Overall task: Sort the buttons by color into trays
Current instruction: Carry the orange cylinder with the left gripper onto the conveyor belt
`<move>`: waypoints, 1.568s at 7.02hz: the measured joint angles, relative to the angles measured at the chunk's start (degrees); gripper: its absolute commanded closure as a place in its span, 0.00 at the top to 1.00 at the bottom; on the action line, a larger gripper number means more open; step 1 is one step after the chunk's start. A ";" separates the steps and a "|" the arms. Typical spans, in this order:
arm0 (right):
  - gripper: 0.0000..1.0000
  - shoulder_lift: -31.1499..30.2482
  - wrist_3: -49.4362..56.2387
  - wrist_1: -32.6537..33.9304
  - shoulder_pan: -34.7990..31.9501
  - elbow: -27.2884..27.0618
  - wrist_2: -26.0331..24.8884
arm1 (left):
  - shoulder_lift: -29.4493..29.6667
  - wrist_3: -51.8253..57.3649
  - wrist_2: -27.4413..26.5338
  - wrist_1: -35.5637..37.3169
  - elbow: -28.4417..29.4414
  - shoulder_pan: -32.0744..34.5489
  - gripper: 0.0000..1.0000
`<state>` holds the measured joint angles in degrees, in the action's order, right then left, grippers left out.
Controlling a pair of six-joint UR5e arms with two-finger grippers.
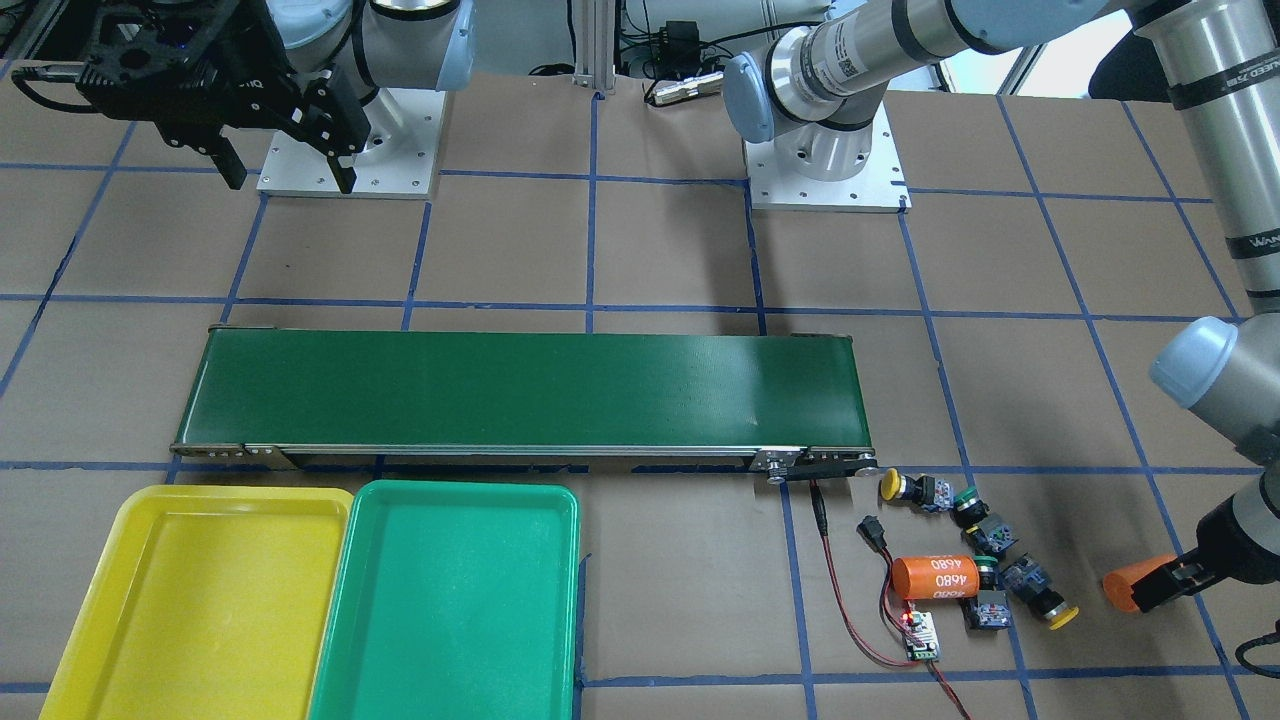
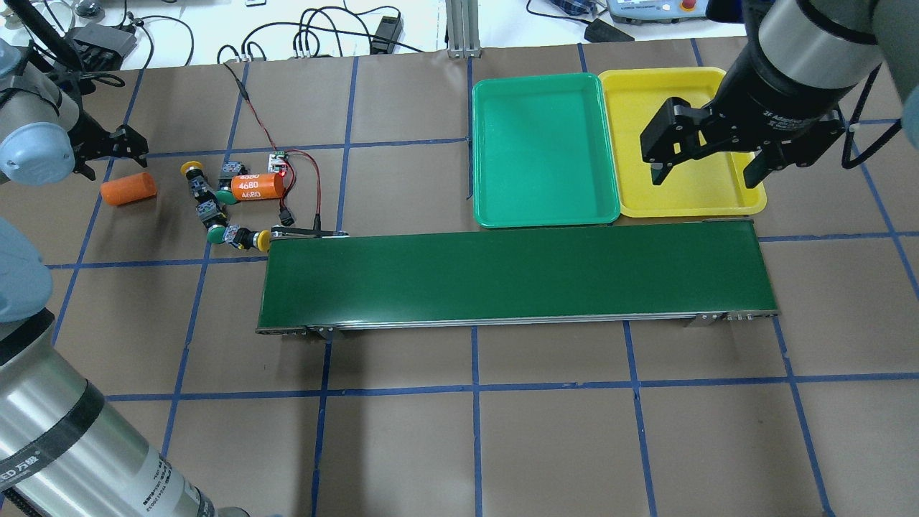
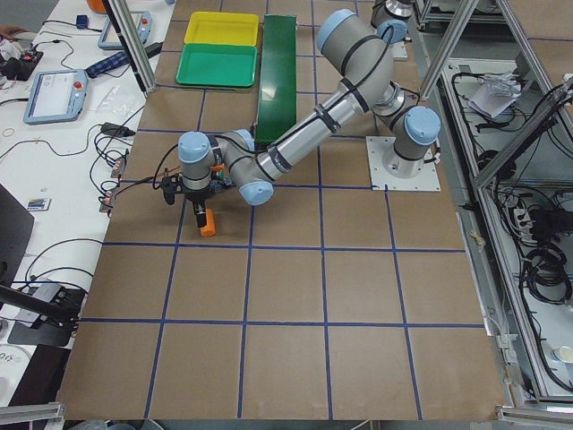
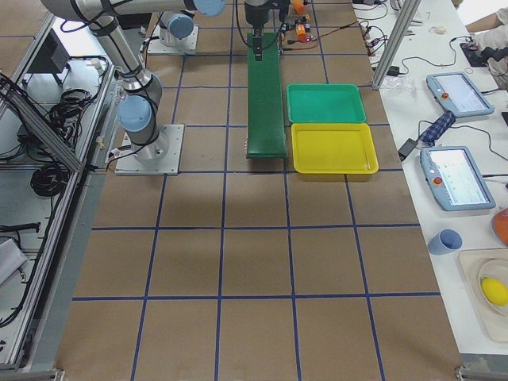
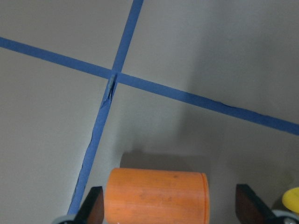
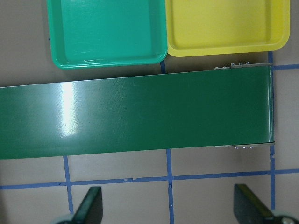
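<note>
Closest to your side of the table you had the two trays touching side by side. The yellow tray was out at the robot's right end with the green tray next to it, and both showed just bare plastic floors.

All four buttons sat on the table paper off the far end of the conveyor belt, well apart from the trays. They were bunched in a crooked row right beside an orange cylinder marked 4680.

Just past them the left gripper hung spread open, a finger on either side of a plain orange cylinder — not clamped on it.

Furthest from you, beyond the belt, the right gripper hung in the air, jaws wide apart and holding nothing.
</note>
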<state>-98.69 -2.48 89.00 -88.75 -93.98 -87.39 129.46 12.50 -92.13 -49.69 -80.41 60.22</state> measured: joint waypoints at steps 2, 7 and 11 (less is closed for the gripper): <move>1.00 -0.34 0.07 -0.30 0.17 -0.59 -0.46 | 0.65 0.12 -0.44 0.02 0.05 -0.25 1.00; 1.00 -0.58 0.39 -0.84 0.57 -0.76 -0.70 | 0.94 0.15 -2.32 0.03 -0.18 -0.45 1.00; 1.00 -0.54 0.54 -0.87 0.60 -0.77 -0.76 | 2.13 1.37 -2.51 0.01 -0.01 -0.46 1.00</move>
<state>-99.23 -1.94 88.13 -88.15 -94.75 -88.15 131.59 13.88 -94.64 -49.68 -80.41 59.76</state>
